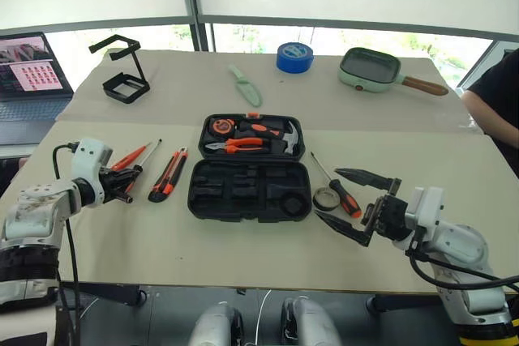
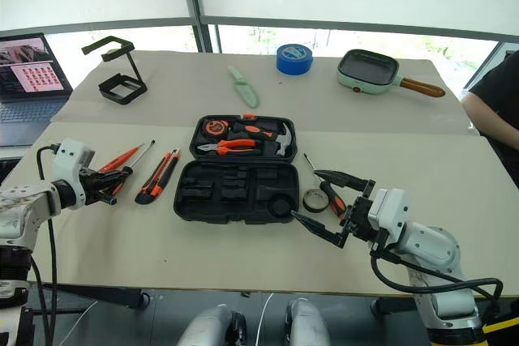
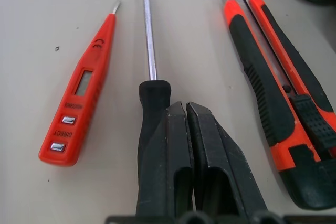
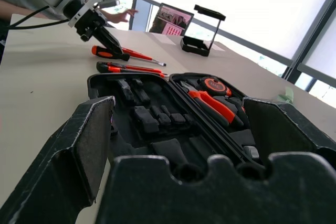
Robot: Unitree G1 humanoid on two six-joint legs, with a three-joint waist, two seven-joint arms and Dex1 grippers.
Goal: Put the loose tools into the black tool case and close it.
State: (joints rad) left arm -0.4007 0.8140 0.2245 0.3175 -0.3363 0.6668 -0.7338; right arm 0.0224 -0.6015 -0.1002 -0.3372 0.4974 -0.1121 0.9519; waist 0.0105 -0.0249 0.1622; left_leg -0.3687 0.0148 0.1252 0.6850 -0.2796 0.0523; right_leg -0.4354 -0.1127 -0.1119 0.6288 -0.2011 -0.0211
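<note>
Left end effector [image 1: 122, 186], fingers pressed together over the black-handled screwdriver [image 3: 150, 85], sits at middle left; its shaft points away toward the far side of the table, left of the open black tool case [image 1: 250, 190].

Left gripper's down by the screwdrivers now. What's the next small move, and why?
Probably lift it a little. The left gripper is shut over the black-handled screwdriver, but whether it actually grips the handle is unclear. The black tool case lies open with free recesses.

A windowed office or lab: paper-covered table [image 1: 243, 257], laptop [image 1: 32, 79] alongside.
</note>
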